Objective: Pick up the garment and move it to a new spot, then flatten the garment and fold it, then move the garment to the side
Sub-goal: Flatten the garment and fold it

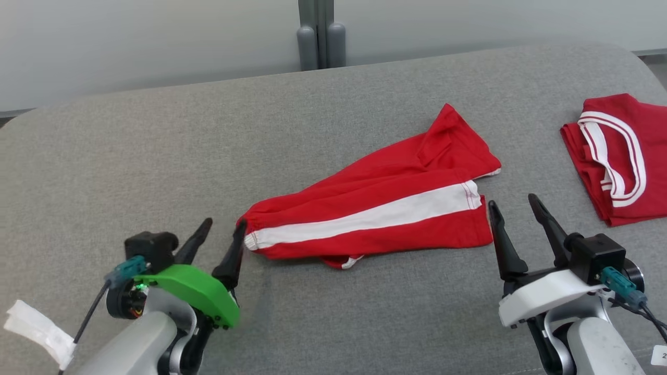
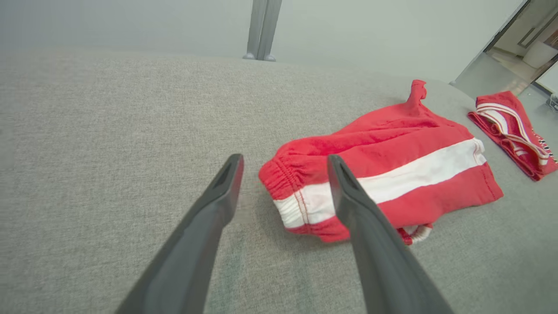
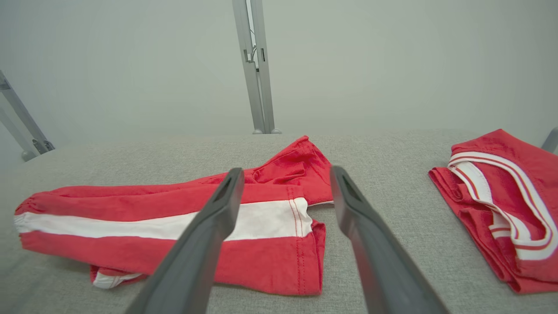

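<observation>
Head view, both arms raised over the near side of a grey fabric-covered desk (image 1: 156, 146). Red cloth shorts with a white side stripe (image 1: 375, 208) lie on the desk as one long strip between the two pincers. Its long axis runs from pincer to pincer, angling slightly away from the robot toward the right.

The gathered waistband end (image 1: 254, 237) sits just beside the inner fingertip of the left pincer (image 1: 225, 223); whether the two touch cannot be told. This pincer stands spread wide, with nothing between its fingers. The hemmed leg end (image 1: 477, 219) lies just left of the right pincer (image 1: 511, 201), which is likewise spread and empty.

Left wrist view: the waistband end lies ahead and slightly right of the left pincer (image 2: 284, 158).

Right wrist view: the leg end lies ahead of the right pincer (image 3: 286, 170) and mostly to its left. A folded red garment with white-striped trim (image 3: 497, 205) rests apart on the pincer's right.

Each arm appears about equally near to its own end of the strip. The shorts do not look fully flattened: a red corner stands up beyond the right pincer, and a scrap of white-edged cloth pokes out from under the near edge. Flattening therefore seems unfinished.
</observation>
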You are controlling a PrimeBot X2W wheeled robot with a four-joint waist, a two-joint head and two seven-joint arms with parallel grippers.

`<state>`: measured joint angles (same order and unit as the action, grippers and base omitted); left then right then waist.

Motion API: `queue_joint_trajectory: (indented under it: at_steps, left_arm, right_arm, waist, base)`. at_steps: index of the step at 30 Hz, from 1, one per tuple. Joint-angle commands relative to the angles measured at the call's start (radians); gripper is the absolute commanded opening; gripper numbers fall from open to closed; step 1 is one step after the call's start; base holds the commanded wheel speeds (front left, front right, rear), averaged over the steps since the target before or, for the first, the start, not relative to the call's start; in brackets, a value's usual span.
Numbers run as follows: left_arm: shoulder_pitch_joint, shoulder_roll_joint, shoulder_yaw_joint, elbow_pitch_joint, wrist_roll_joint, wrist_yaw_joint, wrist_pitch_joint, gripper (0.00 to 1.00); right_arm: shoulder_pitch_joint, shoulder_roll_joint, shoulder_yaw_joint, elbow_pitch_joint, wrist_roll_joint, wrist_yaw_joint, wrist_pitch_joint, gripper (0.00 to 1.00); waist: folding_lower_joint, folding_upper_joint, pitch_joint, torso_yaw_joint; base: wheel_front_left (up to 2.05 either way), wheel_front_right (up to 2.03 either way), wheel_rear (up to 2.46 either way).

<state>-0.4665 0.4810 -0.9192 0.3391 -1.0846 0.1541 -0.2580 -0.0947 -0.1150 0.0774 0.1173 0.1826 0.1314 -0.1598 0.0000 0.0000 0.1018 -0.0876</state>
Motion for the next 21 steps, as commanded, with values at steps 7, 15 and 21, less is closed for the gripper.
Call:
queue_joint_trajectory:
  at_steps: [7, 15, 21]
  left_arm:
    - [0.207, -0.126, 0.431, -0.134, 0.244, -0.012, -0.007, 1.00]
    - [0.376, -0.258, 0.680, -0.175, 0.523, -0.123, -0.007, 1.00]
    - [0.441, -0.305, 0.766, -0.138, 0.639, -0.163, -0.007, 1.00]
  right_arm:
    - [0.032, 0.004, -0.040, -0.014, -0.003, -0.002, 0.003, 1.00]
    - [0.050, 0.007, -0.069, 0.007, 0.003, -0.002, -0.010, 1.00]
    - [0.035, 0.006, -0.079, 0.050, 0.008, -0.002, -0.031, 1.00]
  waist:
    - [0.0000, 0.0000, -0.058, 0.064]
    - [0.0000, 0.0000, -0.101, 0.095]
    - [0.0000, 0.0000, -0.123, 0.099]
  base:
    - [0.00, 0.00, 0.00]
    - [0.00, 0.00, 0.00]
    - [0.00, 0.00, 0.00]
